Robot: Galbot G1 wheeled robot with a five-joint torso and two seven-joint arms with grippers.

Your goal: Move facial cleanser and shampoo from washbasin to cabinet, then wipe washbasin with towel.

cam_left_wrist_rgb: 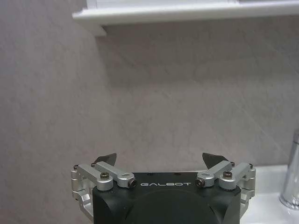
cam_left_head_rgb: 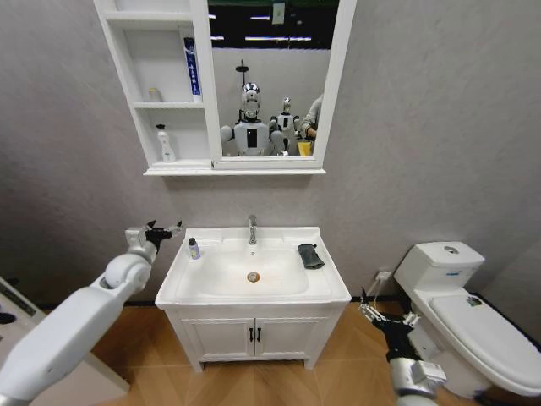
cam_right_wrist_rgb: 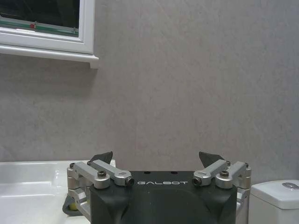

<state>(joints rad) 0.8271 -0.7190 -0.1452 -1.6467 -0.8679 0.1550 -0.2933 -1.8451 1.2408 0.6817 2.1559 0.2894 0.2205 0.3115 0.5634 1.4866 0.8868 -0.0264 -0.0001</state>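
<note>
Grey textured wall backs one white cabinet (cam_left_head_rgb: 156, 85) with three open shelves joined to a mirror; its shelves hold a blue tube (cam_left_head_rgb: 192, 68), a white spray bottle (cam_left_head_rgb: 166, 144) and a small jar. Below, one white washbasin (cam_left_head_rgb: 254, 292) carries a small bottle (cam_left_head_rgb: 193, 249) at its back left corner and one dark folded towel (cam_left_head_rgb: 310, 255) on its right edge. Left gripper (cam_left_head_rgb: 166, 230) hovers left of the basin, jaws wide, empty. Right gripper (cam_left_head_rgb: 385, 317) hangs low beside the toilet (cam_left_head_rgb: 461, 313), wide, empty.
</note>
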